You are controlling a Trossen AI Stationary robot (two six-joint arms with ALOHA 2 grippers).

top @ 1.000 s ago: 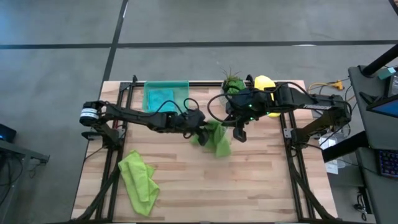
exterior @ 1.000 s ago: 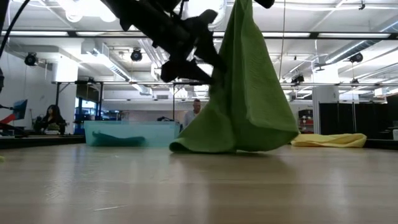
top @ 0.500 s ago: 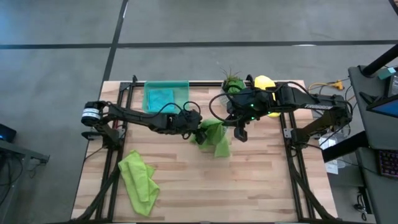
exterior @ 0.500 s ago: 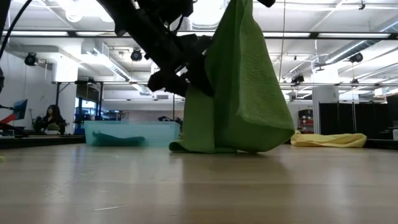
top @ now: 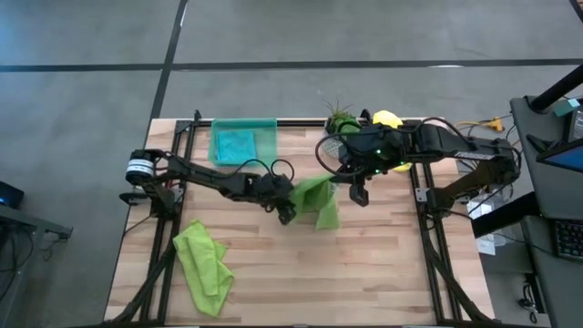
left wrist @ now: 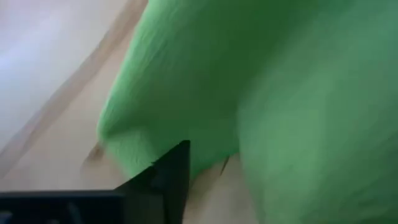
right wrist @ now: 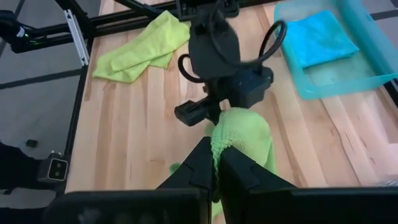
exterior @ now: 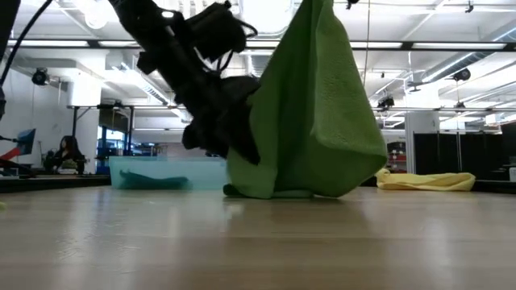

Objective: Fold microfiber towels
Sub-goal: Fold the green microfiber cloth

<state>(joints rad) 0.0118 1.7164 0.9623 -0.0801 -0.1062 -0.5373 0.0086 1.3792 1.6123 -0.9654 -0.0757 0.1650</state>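
Note:
A lime green towel [top: 317, 197] hangs from my right gripper [top: 357, 191] near the table's middle, and its lower end [exterior: 270, 190] rests on the table. My right gripper is shut on the towel's top. My left gripper [top: 286, 211] is low at the towel's left edge [exterior: 246, 137] and is closing on it. A second lime green towel [top: 205, 269] lies crumpled at the near left. The teal towel [top: 234, 144] lies in the see-through tray. The yellow towel [top: 387, 118] lies at the far right. My left gripper meets the hanging towel at its left edge, low down [exterior: 251, 153], coming steeply down from the table's left side. Its own body and the cloth hide the fingertips, and only one dark finger [left wrist: 166, 177] shows against the cloth. The cloth there is drawn out sideways. My right gripper pinches the towel's top edge [right wrist: 219, 148] between its two fingers, which point down from above. The towel hangs below them in loose folds and its lower end lies on the table. One layer or several, I cannot tell.
The see-through green tray [top: 266, 128] stands at the far left of the table. A small potted plant [top: 339, 117] stands at the far edge beside the yellow towel. Bare wood lies toward the near right [top: 364, 273]. Black frame rails [top: 428, 237] run along both sides.
My left gripper has gone down and toward the table's near edge along the towel's left side. That side of the towel now spreads wider to the left near the table. The top stays in my right gripper and the lower end stays on the table.

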